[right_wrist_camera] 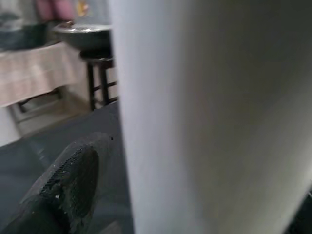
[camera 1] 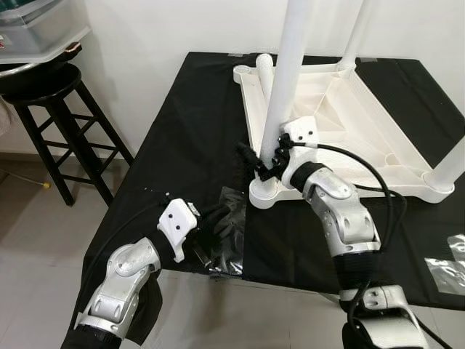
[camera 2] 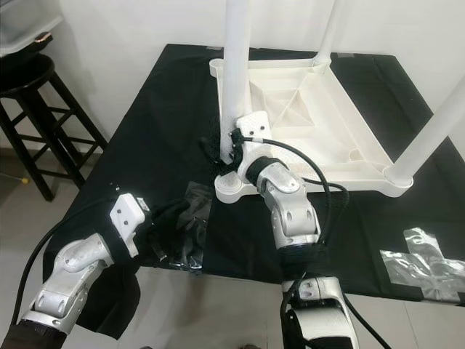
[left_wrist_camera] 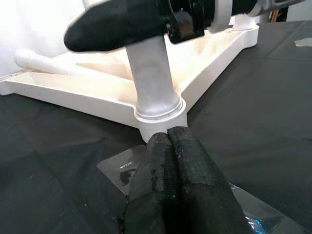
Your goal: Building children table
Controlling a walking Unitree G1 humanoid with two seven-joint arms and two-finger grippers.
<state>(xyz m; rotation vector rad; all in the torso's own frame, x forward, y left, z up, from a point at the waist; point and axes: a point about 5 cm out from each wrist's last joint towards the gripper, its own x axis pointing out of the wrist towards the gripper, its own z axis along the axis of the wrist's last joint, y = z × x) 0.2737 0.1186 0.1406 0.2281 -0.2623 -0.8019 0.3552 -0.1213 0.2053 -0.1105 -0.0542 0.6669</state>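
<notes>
A white children's table top (camera 1: 341, 116) lies upside down on a black-covered table (camera 1: 182, 138). A white leg (camera 1: 287, 73) stands upright in the near left corner socket (camera 1: 265, 195). My right gripper (camera 1: 263, 163) is open around that leg just above the socket; the right wrist view shows the leg (right_wrist_camera: 204, 117) close up with one black finger (right_wrist_camera: 63, 185) beside it. My left gripper (camera 1: 218, 222) rests shut at the table's near edge on a clear plastic bag (camera 1: 231, 251), its fingers (left_wrist_camera: 195, 185) pressed together and pointing at the socket (left_wrist_camera: 156, 109).
Two more legs stand upright at the far right (camera 1: 356, 29) and near right (camera 1: 450, 167) corners; a loose leg (camera 1: 263, 69) lies at the far left corner. A black stool (camera 1: 51, 94) stands to the left. Crumpled plastic wrap (camera 2: 429, 262) lies at near right.
</notes>
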